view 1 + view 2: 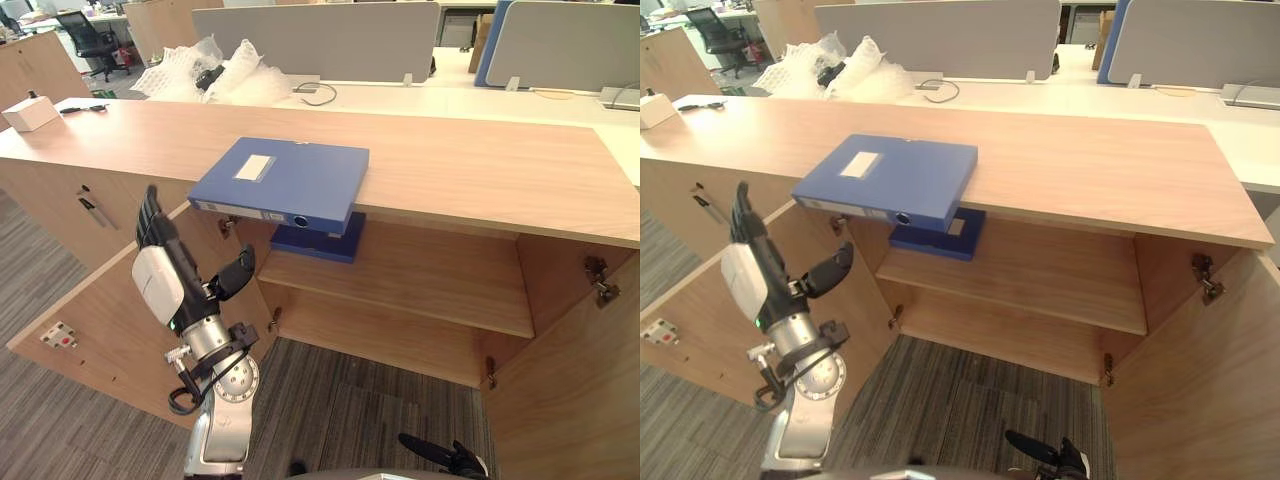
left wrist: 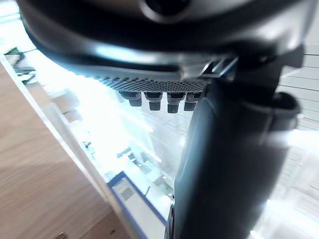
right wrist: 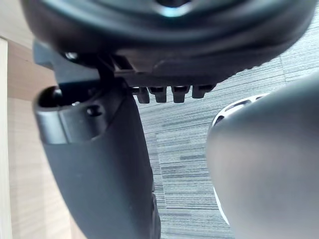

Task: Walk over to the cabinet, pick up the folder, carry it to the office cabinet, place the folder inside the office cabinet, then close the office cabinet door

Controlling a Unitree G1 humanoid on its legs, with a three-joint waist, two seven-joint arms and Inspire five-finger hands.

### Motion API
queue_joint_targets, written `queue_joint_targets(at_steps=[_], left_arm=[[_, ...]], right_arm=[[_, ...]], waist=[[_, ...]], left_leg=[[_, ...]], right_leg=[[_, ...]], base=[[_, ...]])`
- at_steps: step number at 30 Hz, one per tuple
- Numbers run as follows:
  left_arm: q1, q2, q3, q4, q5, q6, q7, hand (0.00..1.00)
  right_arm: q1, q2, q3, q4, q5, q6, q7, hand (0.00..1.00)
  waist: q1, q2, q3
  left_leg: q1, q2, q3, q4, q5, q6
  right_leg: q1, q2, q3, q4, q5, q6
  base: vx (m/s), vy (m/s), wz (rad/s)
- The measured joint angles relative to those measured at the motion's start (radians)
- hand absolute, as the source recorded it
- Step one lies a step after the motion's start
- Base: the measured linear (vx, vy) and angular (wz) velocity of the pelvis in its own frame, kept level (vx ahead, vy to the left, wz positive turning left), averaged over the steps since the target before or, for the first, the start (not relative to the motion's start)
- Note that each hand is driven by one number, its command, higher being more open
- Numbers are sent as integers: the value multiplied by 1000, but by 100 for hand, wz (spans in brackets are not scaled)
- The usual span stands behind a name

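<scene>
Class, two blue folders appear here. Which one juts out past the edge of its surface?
The lighter blue folder on the cabinet top: its near end overhangs the front edge. The darker folder lies on the shelf inside, beneath it.

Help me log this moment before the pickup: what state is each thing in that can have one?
Top folder: flat on the cabinet top, overhanging its front edge, unheld.
Shelf folder: flat on the upper shelf inside.
Left door: open.
Right door: open.
Left hand: open, raised, empty.
Right hand: open, low, empty.
</scene>
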Motion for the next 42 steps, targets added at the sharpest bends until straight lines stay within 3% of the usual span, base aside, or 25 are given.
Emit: queue_joint_targets(at_steps=[4, 10, 26, 42], left_arm=[[-85, 125, 4, 7, 90, 12, -21, 100], [-107, 208, 21, 22, 128, 12, -73, 100], [-201, 292, -3, 126, 131, -13, -178, 100], [-356, 369, -123, 284, 132, -34, -233, 100]], right_arm=[[-13, -21, -8, 20, -31, 0, 10, 100], [-18, -45, -25, 40, -51, 5, 16, 100], [-17, -68, -40, 38, -109, 11, 34, 100], [-20, -65, -80, 37, -109, 14, 40, 100]], waist=[[-5, 14, -9], [-6, 26, -16], [-21, 44, -4], [-49, 47, 1]], left_leg=[[0, 4, 11, 1, 1, 1], [0, 7, 16, 0, 1, 1], [-3, 7, 35, 0, 6, 4], [-1, 1, 38, -1, 9, 7]], right_leg=[[-9, 6, 12, 1, 3, -4], [-13, 11, 18, 1, 4, -7], [-43, 15, 49, 21, 6, -10], [-48, 16, 56, 25, 9, -11]], base=[[-8, 0, -9], [-4, -1, -2], [-10, -1, -4], [-1, 0, 0]])
